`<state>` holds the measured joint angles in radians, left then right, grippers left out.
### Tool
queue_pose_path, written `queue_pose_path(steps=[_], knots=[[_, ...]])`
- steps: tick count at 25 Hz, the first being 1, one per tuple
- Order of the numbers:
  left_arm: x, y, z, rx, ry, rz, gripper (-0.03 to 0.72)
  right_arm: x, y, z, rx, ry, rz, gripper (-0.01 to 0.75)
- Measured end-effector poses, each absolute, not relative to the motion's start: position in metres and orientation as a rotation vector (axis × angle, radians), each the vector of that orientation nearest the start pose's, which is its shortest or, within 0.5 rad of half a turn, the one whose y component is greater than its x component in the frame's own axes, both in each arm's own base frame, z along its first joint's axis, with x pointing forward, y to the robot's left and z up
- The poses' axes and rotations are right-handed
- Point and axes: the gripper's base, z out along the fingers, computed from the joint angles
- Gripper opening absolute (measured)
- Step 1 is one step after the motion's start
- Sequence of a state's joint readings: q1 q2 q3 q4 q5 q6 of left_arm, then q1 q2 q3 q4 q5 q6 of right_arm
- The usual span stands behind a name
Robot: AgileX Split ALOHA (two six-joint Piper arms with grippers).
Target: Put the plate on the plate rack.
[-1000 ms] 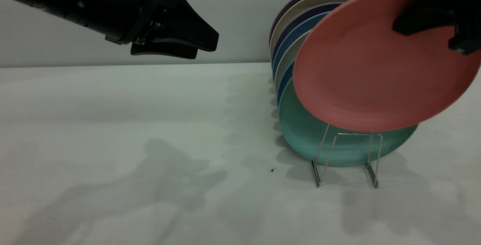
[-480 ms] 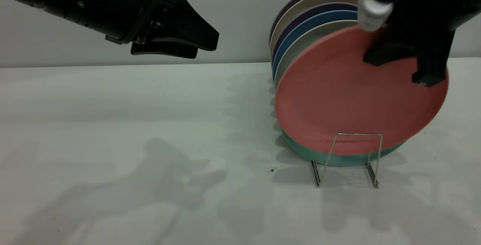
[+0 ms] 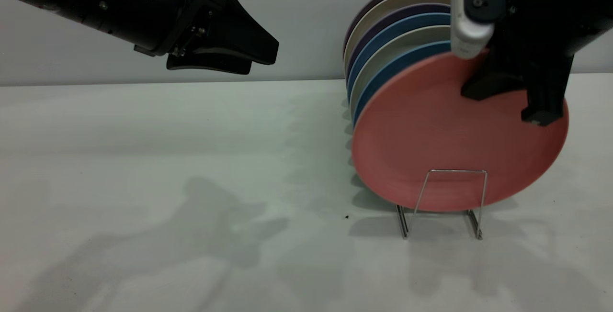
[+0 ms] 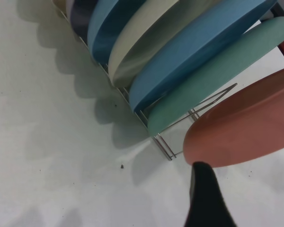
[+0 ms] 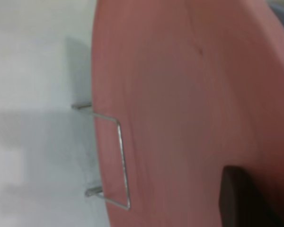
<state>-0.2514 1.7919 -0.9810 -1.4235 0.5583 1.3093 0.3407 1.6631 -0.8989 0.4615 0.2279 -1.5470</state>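
One salmon-pink plate [image 3: 450,144] was seen at the right of the exterior frame, stood on edge in the front slot of the plate rack [image 3: 443,202], just behind the frontmost wire loop, which crossed the lower part of its face. Its upper right rim was clamped between the fingers of the right gripper [image 3: 512,96], which had been lowered from the upper right corner of the frame. In the right wrist view the plate [image 5: 189,109] filled most of the picture, with one wire loop [image 5: 116,161] lying against its face.

Behind the pink plate, six rims were counted in the exterior view: two blue, two cream and two dark purple, fanned toward the upper middle of the frame. In the left wrist view one teal-green plate [image 4: 213,75] was shown directly behind the pink plate [image 4: 241,127], hidden from the exterior camera.

One rack was seen, standing on the white table [image 3: 167,168].

The left gripper [image 3: 249,58] was held in the air at the upper left of the exterior frame, well apart from the rack, with its fingers closed together and nothing between them.
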Motion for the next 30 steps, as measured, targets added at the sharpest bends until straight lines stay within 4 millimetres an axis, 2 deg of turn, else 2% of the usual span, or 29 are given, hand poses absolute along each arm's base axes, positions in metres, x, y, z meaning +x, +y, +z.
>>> queue_pose_path(steps=[3,10,14,20,24,26,30], knots=[[0.332,-0.135,0.184,0.458,2.336,-0.819,0.474,0.308,0.121,0.189,-1.667,1.824,-0.196,0.176],[0.332,-0.135,0.184,0.457,2.336,-0.819,0.474,0.307,0.122,0.187,-1.682,1.828,-0.181,0.362],[0.332,-0.135,0.185,0.457,2.334,-0.819,0.474,0.305,0.122,0.191,-1.686,1.817,-0.184,0.422],[0.329,-0.134,0.201,0.466,2.287,-0.810,0.474,0.297,0.118,0.226,-1.671,1.697,-0.280,0.440],[0.326,-0.128,0.219,0.473,2.237,-0.801,0.474,0.286,0.113,0.259,-1.532,1.682,-0.284,0.440],[0.323,-0.117,0.234,0.459,2.208,-0.784,0.474,0.277,0.110,0.278,-1.403,1.712,-0.244,0.440],[0.311,-0.079,0.269,0.415,2.177,-0.702,0.474,0.253,0.101,0.306,-1.205,1.809,-0.134,0.435]])
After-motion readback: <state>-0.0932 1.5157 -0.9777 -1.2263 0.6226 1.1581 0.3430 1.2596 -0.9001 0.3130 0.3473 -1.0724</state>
